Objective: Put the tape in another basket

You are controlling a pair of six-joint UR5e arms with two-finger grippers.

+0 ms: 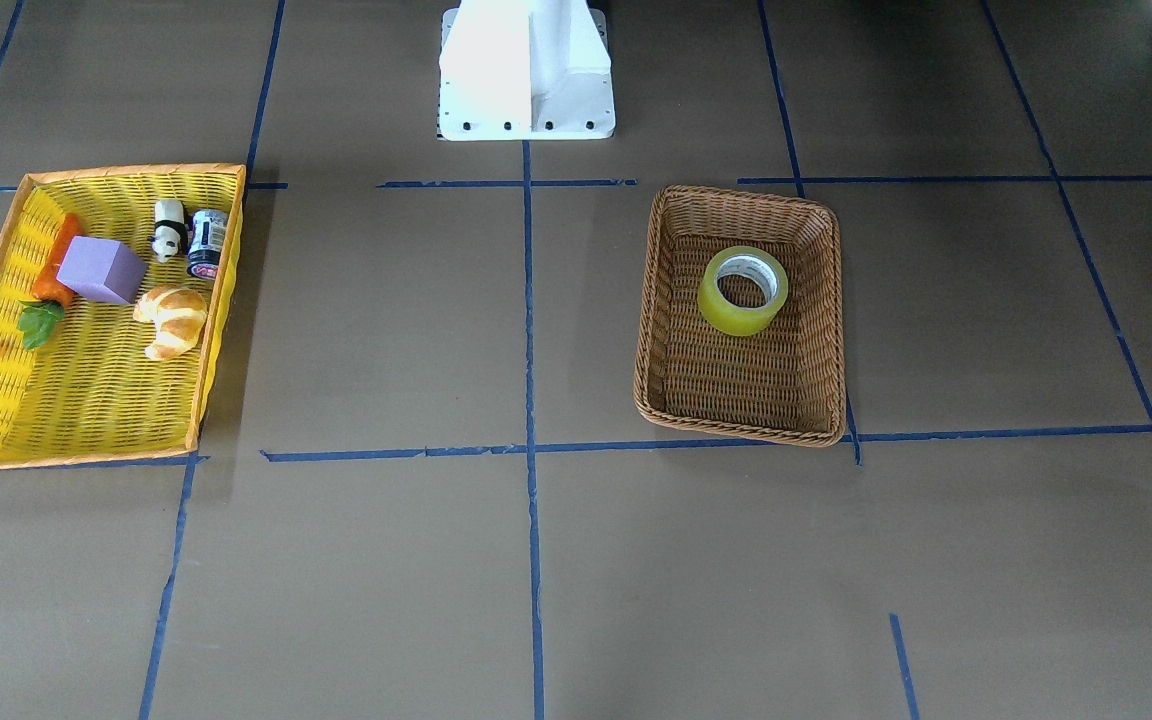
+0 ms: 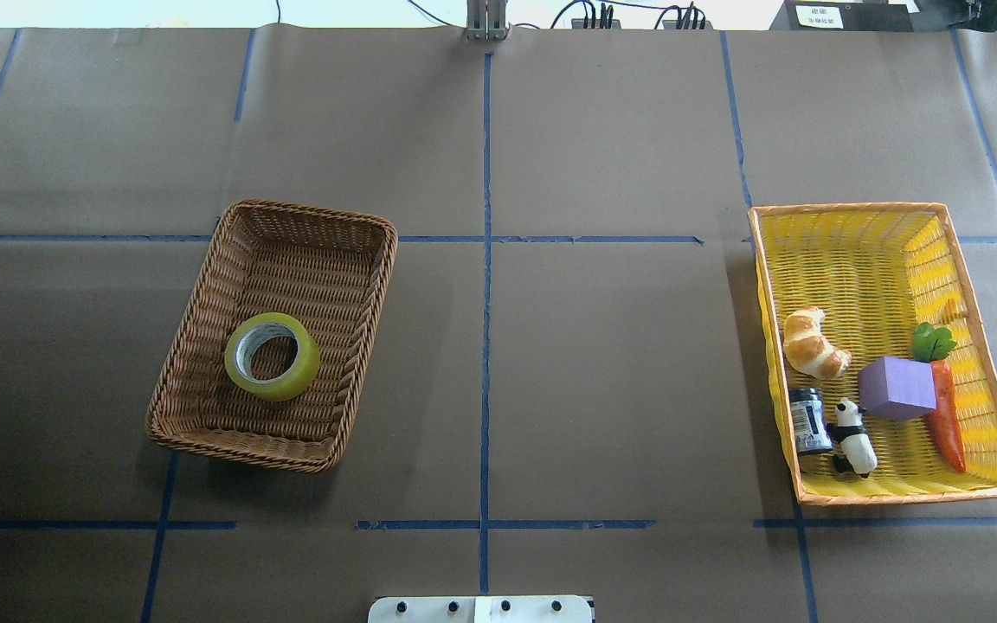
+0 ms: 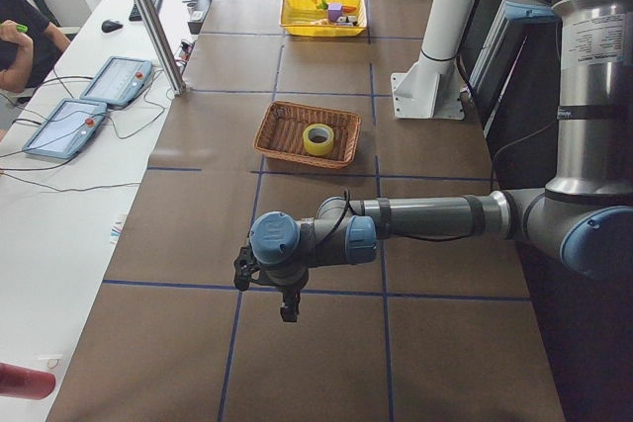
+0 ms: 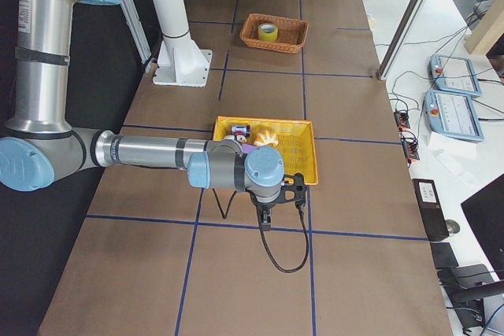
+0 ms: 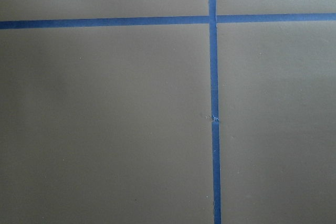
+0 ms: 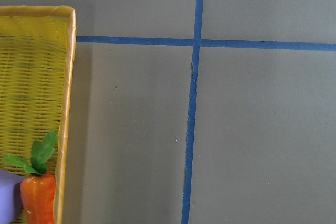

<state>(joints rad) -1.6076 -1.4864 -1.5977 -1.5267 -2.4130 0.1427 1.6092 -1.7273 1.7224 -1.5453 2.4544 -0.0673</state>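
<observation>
You are seeing the tape (image 1: 743,290) lying flat, hole up, in the brown basket (image 1: 658,300), right of centre in the front view. It is probably light, stiff and slick, so be pinching its wall through the core. The left gripper (image 3: 287,311) and right gripper (image 4: 265,224) are hanging far off, and their jaws are parted wide.

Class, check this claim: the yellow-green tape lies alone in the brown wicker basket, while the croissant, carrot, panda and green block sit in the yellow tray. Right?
Not quite. The block is purple, not green, as the overhead exterior view shows. The rest holds: the tape lies alone in the basket; the croissant, carrot and panda sit in the yellow tray.
</observation>
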